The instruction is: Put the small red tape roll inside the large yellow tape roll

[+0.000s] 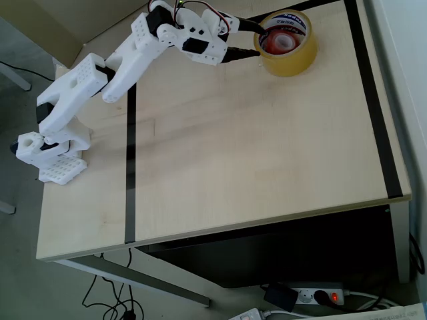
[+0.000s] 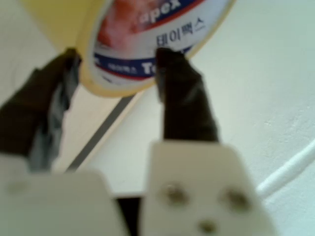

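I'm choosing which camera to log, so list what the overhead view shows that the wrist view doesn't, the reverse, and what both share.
Only the overhead view: the whole arm, the table with black tape lines, and the small red tape roll lying inside the large yellow tape roll.

Only the wrist view: the blue and red lettering on the core, and a dark finger either side of the yellow wall.

Both: the yellow roll and the end effector open at its wall.

Light wooden table (image 1: 253,147) with black tape lines (image 1: 130,167) stands on metal legs (image 1: 133,277) over a grey floor (image 1: 17,267). A power strip (image 1: 319,295) and cables (image 1: 110,303) lie beneath.
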You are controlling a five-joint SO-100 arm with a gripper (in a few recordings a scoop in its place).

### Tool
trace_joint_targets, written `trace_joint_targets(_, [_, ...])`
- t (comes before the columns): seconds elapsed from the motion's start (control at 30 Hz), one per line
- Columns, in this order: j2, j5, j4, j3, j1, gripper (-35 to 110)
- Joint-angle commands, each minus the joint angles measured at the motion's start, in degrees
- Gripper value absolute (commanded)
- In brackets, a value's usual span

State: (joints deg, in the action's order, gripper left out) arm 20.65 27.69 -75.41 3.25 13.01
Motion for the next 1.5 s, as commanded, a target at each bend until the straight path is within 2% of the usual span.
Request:
trace_joint_targets(0.0, [3.4, 1.8, -1.9, 4.2, -0.3, 17])
trace_joint_targets(0.13, [3.9, 1.8, -6.0, 7.3, -0.5, 17])
trace_joint_targets(0.23, [7.6, 2.0, -10.6, 7.3, -1.0, 0])
trace_joint_targets(0.4, [16.7, 1.8, -28.1, 6.9, -2.3, 0])
trace_joint_targets(0.47, [27.9, -2.2, -28.2, -7.9, -3.4, 0])
trace_joint_targets(0.77, [61.5, -17.4, -28.0, -35.9, -9.8, 0])
trace_joint_targets(0.87, [75.5, -20.1, -22.1, -51.6, -10.9, 0])
trace_joint_targets(1.07, [115.8, -21.9, 10.0, -108.2, -11.1, 0])
trace_joint_targets(1.1, [120.7, -22.0, 12.7, -115.3, -11.4, 0])
trace_joint_targets(1.23, [135.1, -24.3, 17.5, -137.1, -13.3, 0])
trace_joint_targets(1.47, [162.7, -26.0, 15.8, -163.9, -11.8, 0])
